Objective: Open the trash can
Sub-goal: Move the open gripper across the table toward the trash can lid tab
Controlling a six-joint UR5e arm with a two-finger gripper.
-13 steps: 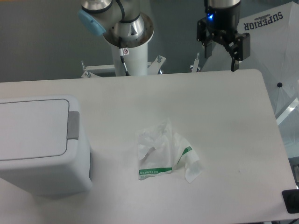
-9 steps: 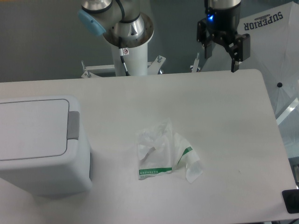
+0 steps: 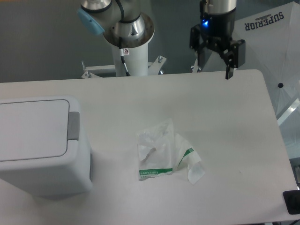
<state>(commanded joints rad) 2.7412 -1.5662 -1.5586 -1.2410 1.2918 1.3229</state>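
Camera view: the gripper [image 3: 212, 69] hangs at the table's far right edge, its 2 fingers spread apart and empty. The trash can [image 3: 40, 145] sits well apart at near left, lid shut, its grey push tab [image 3: 73, 125] facing right toward the arm.

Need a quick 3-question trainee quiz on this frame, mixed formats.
1. True or false: the trash can lid is raised.
2. The gripper is: A) shut on the plastic bag, B) open, at the table's far edge, C) pressing the grey tab.
3. Fill in: the bag lies to the ____ of the can in the image.

Key: 1 false; 2 B; 3 right.
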